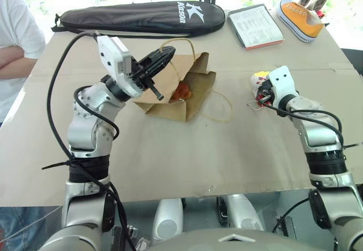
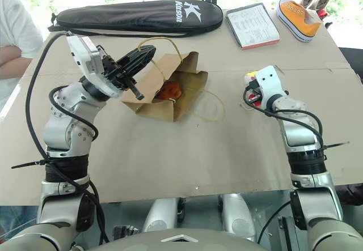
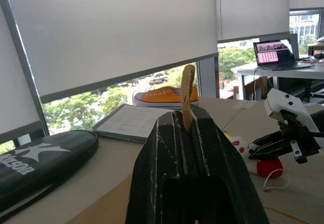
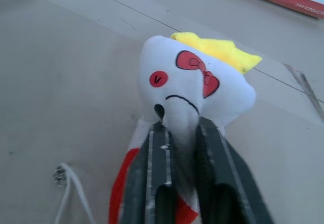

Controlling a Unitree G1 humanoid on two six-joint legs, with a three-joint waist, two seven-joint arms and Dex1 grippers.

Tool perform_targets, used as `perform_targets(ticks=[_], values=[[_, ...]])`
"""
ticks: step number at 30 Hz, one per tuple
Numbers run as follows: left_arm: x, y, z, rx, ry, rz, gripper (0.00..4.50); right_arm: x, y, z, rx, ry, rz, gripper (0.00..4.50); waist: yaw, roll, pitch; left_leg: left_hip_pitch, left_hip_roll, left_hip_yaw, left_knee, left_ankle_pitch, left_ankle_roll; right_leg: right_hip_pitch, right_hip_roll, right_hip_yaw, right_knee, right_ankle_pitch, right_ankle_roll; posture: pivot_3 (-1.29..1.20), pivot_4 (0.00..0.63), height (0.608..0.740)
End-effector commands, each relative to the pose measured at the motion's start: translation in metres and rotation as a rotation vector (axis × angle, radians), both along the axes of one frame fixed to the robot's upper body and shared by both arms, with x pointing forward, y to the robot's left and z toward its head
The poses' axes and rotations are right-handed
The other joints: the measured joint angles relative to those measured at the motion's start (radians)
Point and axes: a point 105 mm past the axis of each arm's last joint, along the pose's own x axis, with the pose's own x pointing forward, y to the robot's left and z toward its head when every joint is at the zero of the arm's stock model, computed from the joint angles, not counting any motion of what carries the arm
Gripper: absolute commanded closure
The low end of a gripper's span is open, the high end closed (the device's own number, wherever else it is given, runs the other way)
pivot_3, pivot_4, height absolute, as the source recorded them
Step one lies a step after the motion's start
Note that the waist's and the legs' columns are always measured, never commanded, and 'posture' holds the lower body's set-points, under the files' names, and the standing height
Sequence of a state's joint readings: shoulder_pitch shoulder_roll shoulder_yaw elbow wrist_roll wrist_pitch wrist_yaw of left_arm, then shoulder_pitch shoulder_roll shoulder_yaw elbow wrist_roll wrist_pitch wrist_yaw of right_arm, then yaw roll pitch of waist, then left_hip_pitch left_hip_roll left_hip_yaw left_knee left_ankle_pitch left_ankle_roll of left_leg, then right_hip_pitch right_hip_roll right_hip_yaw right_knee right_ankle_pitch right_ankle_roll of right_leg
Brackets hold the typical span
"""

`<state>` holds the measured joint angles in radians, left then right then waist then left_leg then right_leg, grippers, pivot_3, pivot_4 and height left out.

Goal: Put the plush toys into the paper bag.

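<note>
Pinching the white plush toy (image 4: 195, 90) right of the paper bag (image 1: 181, 89), my right gripper (image 4: 183, 133) jaws are clenched; left gripper (image 3: 188, 120) grips a handle (image 3: 187, 95); brown toy (image 1: 180, 91) inside, open table (image 1: 187, 160) nearer.

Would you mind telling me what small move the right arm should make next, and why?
Probably lift the white plush toy off the table and carry it toward the paper bag. The right gripper is shut on the toy, the left gripper holds a bag handle up, and the brown toy already lies inside.
</note>
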<state>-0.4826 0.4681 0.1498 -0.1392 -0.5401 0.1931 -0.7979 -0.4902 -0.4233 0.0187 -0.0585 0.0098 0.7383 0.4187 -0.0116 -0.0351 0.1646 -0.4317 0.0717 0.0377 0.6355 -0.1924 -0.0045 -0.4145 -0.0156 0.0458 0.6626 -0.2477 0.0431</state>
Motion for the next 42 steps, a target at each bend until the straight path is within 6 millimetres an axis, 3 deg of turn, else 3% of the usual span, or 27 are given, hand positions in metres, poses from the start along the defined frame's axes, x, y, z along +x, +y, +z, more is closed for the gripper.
perform_targets(ticks=[1,3,6,10,13,20,23,27,31,35,38,42], values=[[-0.003,0.004,0.017,-0.068,-0.023,-0.010,4.50,-0.013,0.009,0.036,0.083,-0.112,0.113,4.47,-0.001,0.000,0.000,0.000,0.000,0.000,0.000,0.000,0.000,0.000,0.000,0.000,0.000,0.000,0.000,0.00,0.150,0.740],[-0.001,0.007,0.019,-0.108,0.009,-0.030,4.50,-0.033,0.043,0.055,0.162,-0.174,0.321,4.47,-0.005,0.000,0.000,0.000,0.000,-0.001,0.000,0.000,0.000,0.000,0.001,0.000,0.000,0.000,0.000,0.00,0.150,0.740],[-0.001,0.008,0.018,-0.109,0.026,-0.049,4.50,-0.051,0.081,0.070,0.244,-0.195,0.484,4.47,-0.016,0.000,0.000,0.000,0.002,-0.002,-0.001,0.000,0.000,0.000,0.002,0.000,0.000,0.000,0.000,0.00,0.150,0.740],[-0.003,0.006,0.022,-0.123,0.021,-0.069,4.50,-0.056,0.120,0.069,0.262,-0.169,0.593,4.47,-0.018,0.000,0.000,0.000,0.002,-0.004,-0.001,0.000,0.000,0.000,0.003,-0.002,0.001,0.000,0.000,0.00,0.150,0.740],[-0.006,-0.002,0.024,-0.121,0.015,-0.102,4.50,-0.050,0.154,0.054,0.159,-0.150,0.703,4.47,-0.019,0.000,0.000,0.000,0.001,-0.003,-0.001,0.000,0.000,0.000,0.002,-0.002,0.000,0.000,0.000,0.00,0.150,0.740],[-0.015,-0.016,0.020,-0.082,0.008,-0.156,4.50,-0.024,0.187,0.045,-0.029,-0.172,0.835,4.47,-0.016,0.000,0.000,-0.001,0.001,-0.003,0.000,0.000,0.000,0.000,0.001,-0.002,0.000,0.000,0.000,0.00,0.150,0.740],[-0.018,-0.021,0.018,-0.065,0.000,-0.174,4.50,-0.017,0.195,0.045,-0.028,-0.175,0.857,4.47,-0.018,0.000,0.000,-0.001,0.001,-0.003,-0.001,0.000,0.000,0.000,0.002,-0.002,0.000,0.000,0.000,0.00,0.150,0.740],[-0.020,-0.029,0.014,-0.043,-0.008,-0.189,4.50,-0.022,0.222,0.042,0.051,-0.112,0.967,4.47,-0.021,0.000,0.000,0.000,0.001,-0.003,-0.001,0.000,0.000,0.000,0.002,-0.002,0.000,0.000,0.000,0.00,0.150,0.740],[-0.025,-0.031,0.013,-0.050,-0.012,-0.206,4.50,-0.006,0.223,0.026,0.090,-0.016,0.862,4.47,-0.023,0.000,0.000,-0.001,0.001,-0.004,-0.001,0.000,0.000,0.000,0.002,-0.002,0.001,0.000,-0.001,0.00,0.150,0.740],[-0.033,-0.013,0.018,-0.084,-0.006,-0.207,4.50,0.013,0.198,0.024,0.145,0.031,0.690,4.47,-0.018,0.001,0.000,-0.001,0.001,-0.004,-0.001,0.000,0.000,-0.001,0.001,-0.003,0.001,0.000,-0.001,0.00,0.150,0.740],[-0.042,0.001,0.021,-0.104,0.002,-0.254,4.50,0.010,0.186,0.018,0.129,0.048,0.690,4.47,-0.018,0.001,0.001,-0.001,0.001,-0.003,-0.001,0.000,0.000,-0.001,0.000,-0.003,0.000,0.000,-0.001,0.00,0.150,0.740],[-0.047,0.012,0.022,-0.061,0.019,-0.317,4.50,0.000,0.186,0.019,0.082,0.014,0.770,4.47,-0.024,0.001,0.001,-0.001,0.001,-0.004,-0.001,0.000,0.000,-0.001,0.001,-0.003,0.001,0.000,-0.001,0.00,0.150,0.740]])
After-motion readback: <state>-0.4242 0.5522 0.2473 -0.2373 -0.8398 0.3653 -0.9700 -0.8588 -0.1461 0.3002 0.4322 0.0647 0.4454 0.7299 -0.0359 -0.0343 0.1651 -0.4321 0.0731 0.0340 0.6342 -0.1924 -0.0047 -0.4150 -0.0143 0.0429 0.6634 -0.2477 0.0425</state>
